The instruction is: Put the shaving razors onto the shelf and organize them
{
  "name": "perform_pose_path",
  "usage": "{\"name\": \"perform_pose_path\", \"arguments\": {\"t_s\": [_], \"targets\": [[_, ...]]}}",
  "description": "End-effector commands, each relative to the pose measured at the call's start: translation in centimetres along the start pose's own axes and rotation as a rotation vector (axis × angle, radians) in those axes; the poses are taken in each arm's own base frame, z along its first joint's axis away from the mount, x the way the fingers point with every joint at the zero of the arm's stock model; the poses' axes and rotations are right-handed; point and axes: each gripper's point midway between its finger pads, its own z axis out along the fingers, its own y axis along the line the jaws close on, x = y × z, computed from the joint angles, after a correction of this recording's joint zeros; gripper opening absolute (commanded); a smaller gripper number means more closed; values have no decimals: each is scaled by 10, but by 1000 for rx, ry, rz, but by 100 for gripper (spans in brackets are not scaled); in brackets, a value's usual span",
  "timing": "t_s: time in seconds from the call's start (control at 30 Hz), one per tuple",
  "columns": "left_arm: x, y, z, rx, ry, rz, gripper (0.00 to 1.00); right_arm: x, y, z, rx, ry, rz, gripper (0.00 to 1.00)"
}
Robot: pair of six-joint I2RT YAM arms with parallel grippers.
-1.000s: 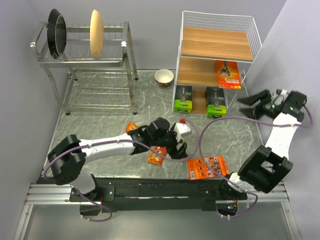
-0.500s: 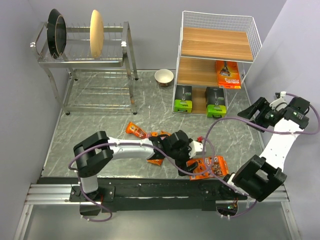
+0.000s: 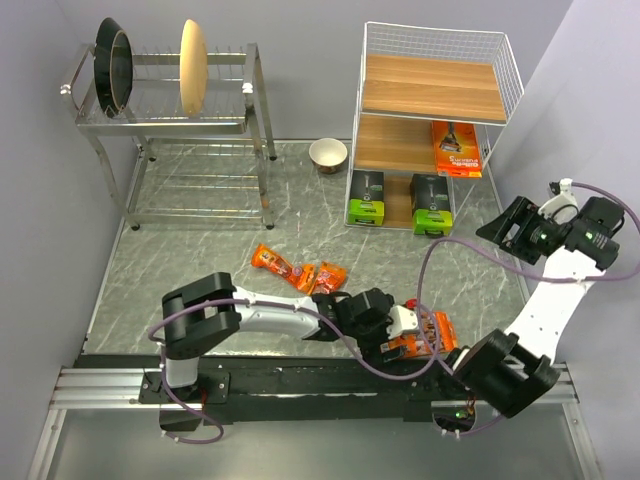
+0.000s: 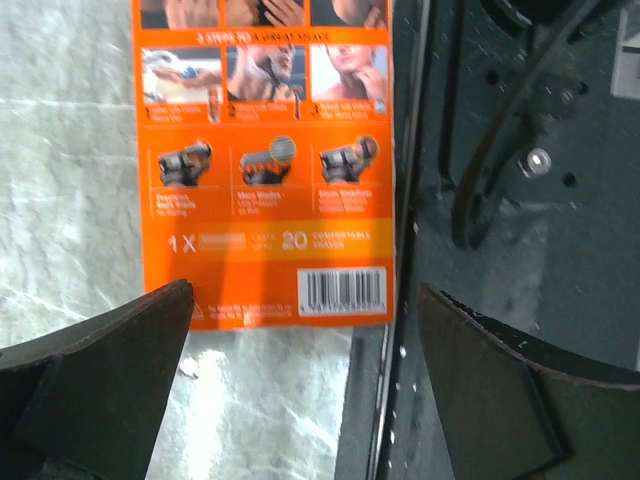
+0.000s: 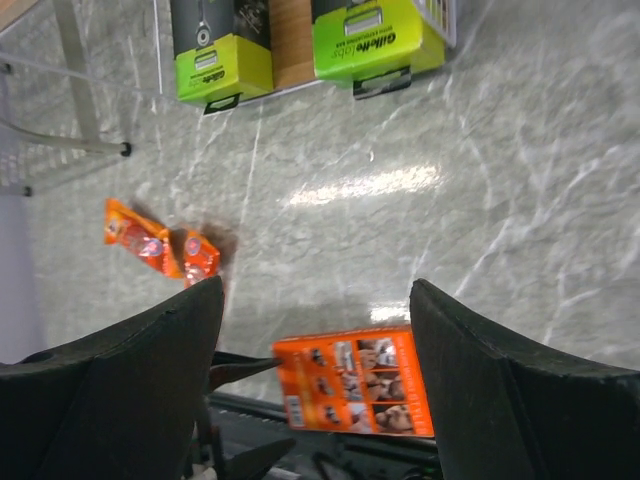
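Pick-up step: the left pincer [image 4: 305,295] hangs wide open and empty astride the flat orange card [image 4: 265,150], which seemingly overhangs the tabletop's [image 3: 200,240] near edge, the right pincer [image 5: 315,290] likewise open and empty; next, close squarely, then lift towards the shelf [image 3: 430,90].

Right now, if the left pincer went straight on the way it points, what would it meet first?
Most likely the flat orange card, which lies straight ahead of the open left pincer; depth is unclear.

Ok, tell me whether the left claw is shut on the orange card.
No, the left claw's fingers stand wide apart, one either side of the orange card's end.
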Motion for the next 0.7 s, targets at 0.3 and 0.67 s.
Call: {"name": "perform_pose_path", "arguments": {"t_s": [0.3,0.67], "targets": [[50,4,61,-89,186,97,99,-26,14,-19,-37,-24,-205,83],[98,13,33,-43,371,136,80,13,13,-24,-153,85,-588,82]]}}
